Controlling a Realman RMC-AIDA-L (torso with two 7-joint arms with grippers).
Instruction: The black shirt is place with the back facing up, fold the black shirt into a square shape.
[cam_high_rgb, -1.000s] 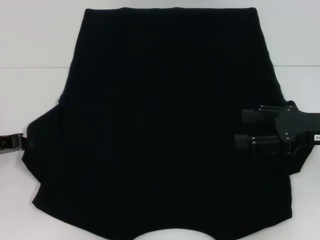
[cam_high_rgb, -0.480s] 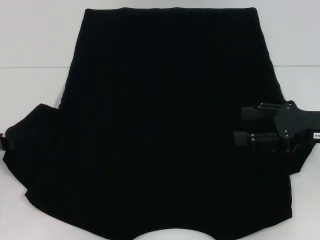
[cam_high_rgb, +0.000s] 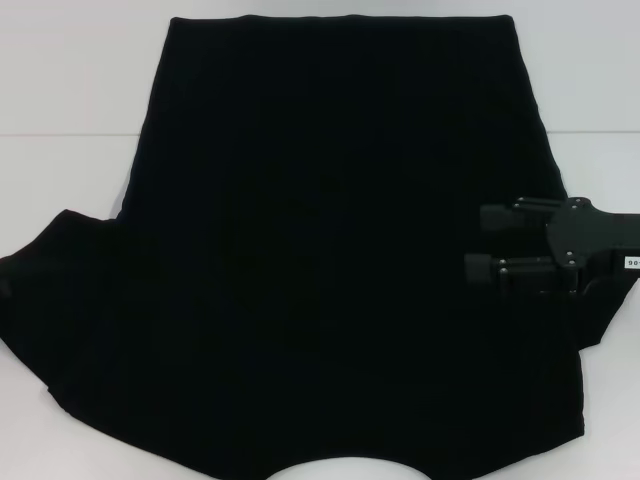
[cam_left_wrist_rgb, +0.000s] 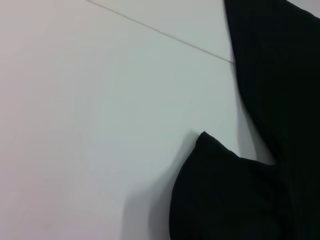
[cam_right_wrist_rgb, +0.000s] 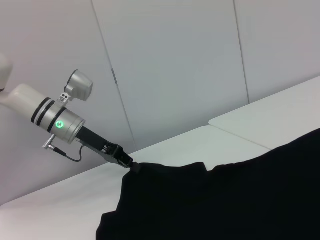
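The black shirt (cam_high_rgb: 330, 240) lies spread on the white table, plain side up, filling most of the head view. Its left sleeve (cam_high_rgb: 50, 290) is stretched out to the left edge. The left gripper (cam_right_wrist_rgb: 131, 167) is out of the head view. In the right wrist view it is shut on the tip of that sleeve (cam_right_wrist_rgb: 165, 185) and holds it up off the table. The left wrist view shows the sleeve (cam_left_wrist_rgb: 225, 190) and the shirt's side (cam_left_wrist_rgb: 270, 60). Over the shirt's right side, my right gripper (cam_high_rgb: 490, 245) is open, its two fingers apart with nothing between them.
The white table (cam_high_rgb: 60, 80) shows bare on both sides of the shirt, with a seam line (cam_high_rgb: 70, 134) running across it. A white panelled wall (cam_right_wrist_rgb: 175, 65) stands behind the left arm (cam_right_wrist_rgb: 55, 120).
The left sleeve has been drawn out to the left and spread wider. The left gripper has gone past the head view's left edge. The right gripper has barely moved.
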